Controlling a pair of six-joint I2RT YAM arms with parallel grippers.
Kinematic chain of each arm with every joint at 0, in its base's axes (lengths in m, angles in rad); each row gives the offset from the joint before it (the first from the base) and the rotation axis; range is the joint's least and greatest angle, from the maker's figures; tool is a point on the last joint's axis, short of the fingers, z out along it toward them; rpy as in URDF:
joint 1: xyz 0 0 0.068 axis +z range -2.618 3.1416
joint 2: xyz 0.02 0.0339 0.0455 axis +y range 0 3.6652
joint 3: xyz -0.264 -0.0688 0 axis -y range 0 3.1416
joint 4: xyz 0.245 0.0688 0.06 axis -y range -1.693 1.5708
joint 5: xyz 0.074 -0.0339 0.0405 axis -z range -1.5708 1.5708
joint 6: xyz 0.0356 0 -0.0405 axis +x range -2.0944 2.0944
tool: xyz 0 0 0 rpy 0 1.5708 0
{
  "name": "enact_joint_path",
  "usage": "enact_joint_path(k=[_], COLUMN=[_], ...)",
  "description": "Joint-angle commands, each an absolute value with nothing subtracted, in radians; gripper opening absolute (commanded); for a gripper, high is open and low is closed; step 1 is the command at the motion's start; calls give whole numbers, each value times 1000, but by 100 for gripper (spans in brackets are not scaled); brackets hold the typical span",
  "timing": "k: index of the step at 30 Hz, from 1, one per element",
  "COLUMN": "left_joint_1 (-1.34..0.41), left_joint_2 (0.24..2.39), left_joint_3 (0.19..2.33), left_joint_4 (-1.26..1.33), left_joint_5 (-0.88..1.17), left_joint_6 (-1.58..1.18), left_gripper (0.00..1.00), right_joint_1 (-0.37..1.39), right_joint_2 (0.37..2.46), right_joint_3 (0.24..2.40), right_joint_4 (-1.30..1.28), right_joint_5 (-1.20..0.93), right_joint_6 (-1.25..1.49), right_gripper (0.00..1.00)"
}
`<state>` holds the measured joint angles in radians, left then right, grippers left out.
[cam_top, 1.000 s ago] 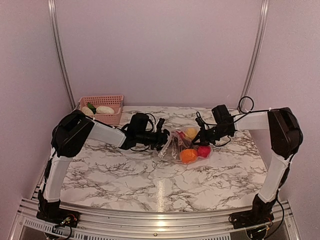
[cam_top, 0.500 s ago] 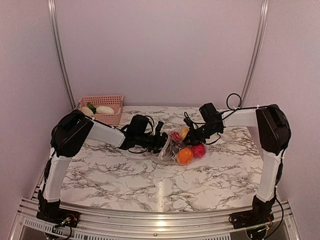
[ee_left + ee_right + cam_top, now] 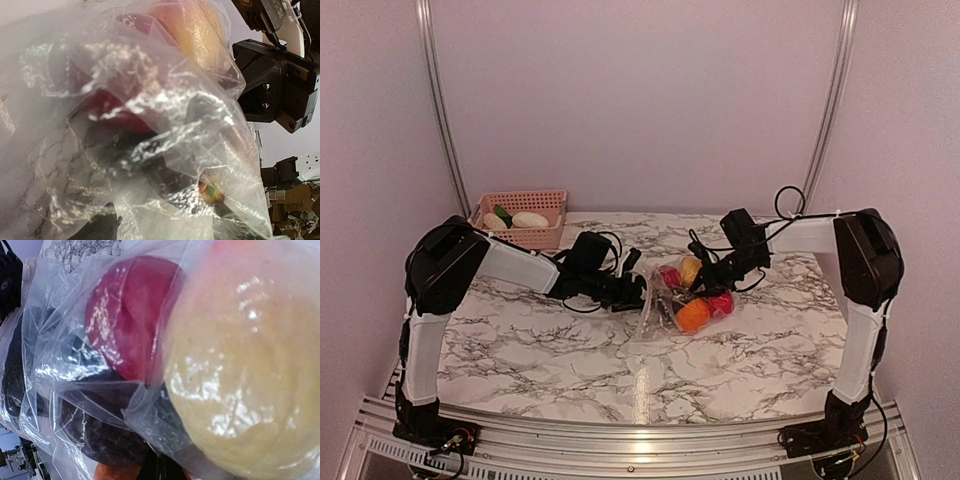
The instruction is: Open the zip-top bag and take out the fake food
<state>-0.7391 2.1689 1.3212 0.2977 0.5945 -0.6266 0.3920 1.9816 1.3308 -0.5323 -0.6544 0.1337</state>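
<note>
From the near edge, past the arm bases, the marbled tabletop [image 3: 570,370] lies bare up to the middle, where the zip-top bag [image 3: 655,318] sits slumped with the fake food [image 3: 693,314] still bunched inside it. In the last second the right arm swung inward and carried the bag a little to the left. The right gripper [image 3: 708,280] is closed at the bag's upper right edge and looks to be pinching the film, with the yellow piece [image 3: 240,380] pressed close against its camera. Meanwhile the left arm dropped its elbow and drew back, so the left gripper [image 3: 634,290] now sits low at the bag's left edge. Crinkled plastic fills its wrist view, and its jaws are standing apart, not pinching the film. To me this looks like the two sides lining up for a pull, since the mouth isn't visibly open yet. At the back left, the pink basket [image 3: 542,238] stands well apart.
</note>
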Motion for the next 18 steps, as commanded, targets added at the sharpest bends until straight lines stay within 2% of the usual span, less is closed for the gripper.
enact_joint_path(k=[1, 11, 18], left_joint_1=[-755, -778, -795], left_joint_2=[2196, 2270, 2314], left_joint_3=[1377, 1488, 1562], left_joint_4=[237, 242, 132], left_joint_5=[600, 591, 606], left_joint_6=[-555, -497, -429], left_gripper=[66, 64, 73], right_joint_1=[442, 487, 486], right_joint_2=[2084, 2138, 2124], right_joint_3=[1339, 1411, 1426], right_joint_4=[-609, -591, -568], right_joint_5=[-641, -706, -778], right_joint_6=[107, 158, 179], right_gripper=[0, 0, 0])
